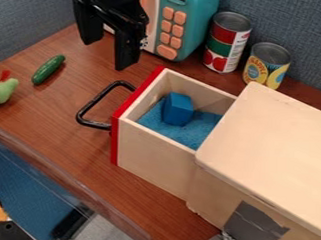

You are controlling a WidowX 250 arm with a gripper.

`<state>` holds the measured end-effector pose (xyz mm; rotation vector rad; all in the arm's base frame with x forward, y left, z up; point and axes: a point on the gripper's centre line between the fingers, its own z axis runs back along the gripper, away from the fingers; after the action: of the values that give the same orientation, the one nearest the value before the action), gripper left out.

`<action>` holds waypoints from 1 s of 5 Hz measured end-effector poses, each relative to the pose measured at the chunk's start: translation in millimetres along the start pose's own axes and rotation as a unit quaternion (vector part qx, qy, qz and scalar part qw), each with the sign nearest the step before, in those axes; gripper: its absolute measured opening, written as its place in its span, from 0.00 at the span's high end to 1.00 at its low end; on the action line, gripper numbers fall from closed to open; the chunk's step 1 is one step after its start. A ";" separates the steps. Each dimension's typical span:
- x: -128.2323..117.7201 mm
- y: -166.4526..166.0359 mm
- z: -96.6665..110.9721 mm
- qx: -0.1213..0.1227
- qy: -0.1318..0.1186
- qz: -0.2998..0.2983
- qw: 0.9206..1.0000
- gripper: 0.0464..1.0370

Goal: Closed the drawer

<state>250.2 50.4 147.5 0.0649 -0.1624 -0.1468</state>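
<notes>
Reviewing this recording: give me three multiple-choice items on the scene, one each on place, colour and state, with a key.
1. Where is the blue faceted block?
A) Atop a metal can
B) Inside the pale wooden drawer
C) Beside the green cucumber

2. What colour is the drawer's front panel?
A) Red
B) Green
C) Yellow

3. How is the drawer?
A) Fully shut
B) Upside down
C) Pulled open

1: B, the block sits within the drawer's walls.
2: A, the panel's edge shows red.
3: C, its interior shows outside the pale wooden cabinet.
</notes>
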 end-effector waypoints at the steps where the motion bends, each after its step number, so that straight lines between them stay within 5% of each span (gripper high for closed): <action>1: -1.4 -1.8 -6.8 -0.007 0.010 -0.004 1.000 0.04; 3: -4.7 40.0 -47.2 -0.022 -0.010 -0.080 0.997 0.04; 4: -2.8 53.7 -71.0 -0.017 0.012 -0.176 0.984 0.04; 5: 7.7 69.2 -85.9 0.000 0.040 -0.298 0.954 0.04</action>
<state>281.7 122.1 69.3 0.1191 -0.0569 -0.7467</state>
